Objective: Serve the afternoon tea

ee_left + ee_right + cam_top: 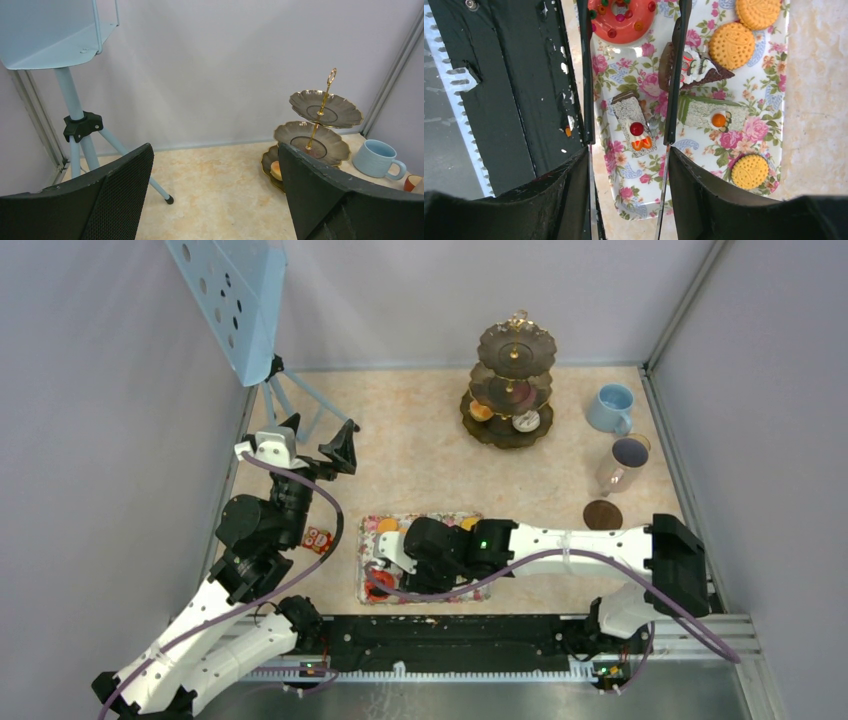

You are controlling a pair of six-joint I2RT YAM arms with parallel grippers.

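Observation:
My right gripper [628, 150] is part open on the black tongs [675, 65], holding them spread over the floral tray [769, 130]. A grey cake slice with a cherry [634, 125] lies between the tong arms. Around it are an orange-red donut [621, 20], a chocolate slice [696, 67], a green slice [714, 115] and orange rounds [731, 45]. The dark three-tier stand [512, 385] is at the back, with treats on its bottom tier. My left gripper [318, 437] hovers open and empty at the left, seen too in its own wrist view [215, 150].
A light-blue cup [610, 408], a pale-grey cup [625, 462] and a brown round disc are at the right. A blue tripod [235, 300] with a perforated panel is at the back left. A small orange packet [317, 539] lies by the left arm.

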